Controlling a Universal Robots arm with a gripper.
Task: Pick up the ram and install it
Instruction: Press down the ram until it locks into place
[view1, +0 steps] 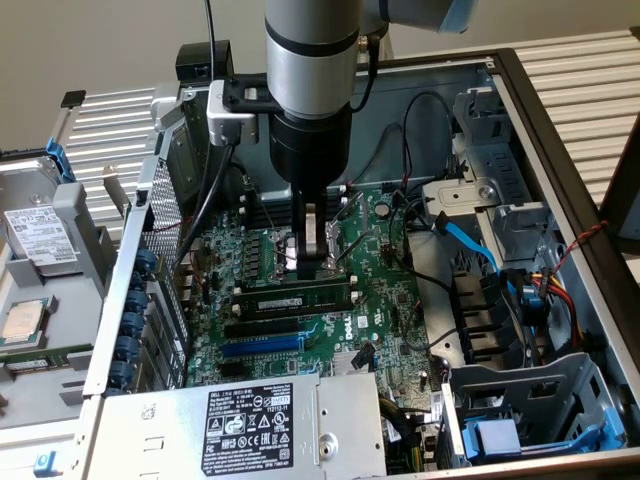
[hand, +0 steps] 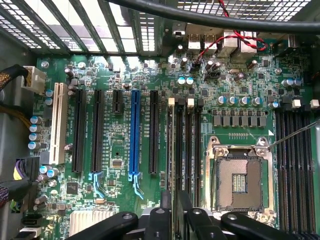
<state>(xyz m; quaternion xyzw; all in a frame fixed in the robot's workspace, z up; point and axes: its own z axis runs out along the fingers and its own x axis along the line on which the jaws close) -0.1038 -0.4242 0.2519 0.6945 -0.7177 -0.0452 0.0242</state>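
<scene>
Looks like we're at the install step, not the pickup. The tool (view1: 314, 262) is down inside the open PC case (view1: 560, 130), right over the motherboard (view1: 390, 310) in the middle of the exterior frame. The ram (view1: 293, 296) sits on edge in a slot just below the tool in that frame, touching or almost touching the fingertips. In the wrist view the ram (hand: 174, 150) runs up the middle of the frame as a thin edge, straight out from between the fingers (hand: 159, 222), next to the empty CPU socket (hand: 239, 182).

The tool doesn't look closed on the ram, fingertips just above its top edge. My guess is that what's needed now is a straight, even push so both ends seat and the clips catch. Can't tell if it's fully seated already.
</scene>
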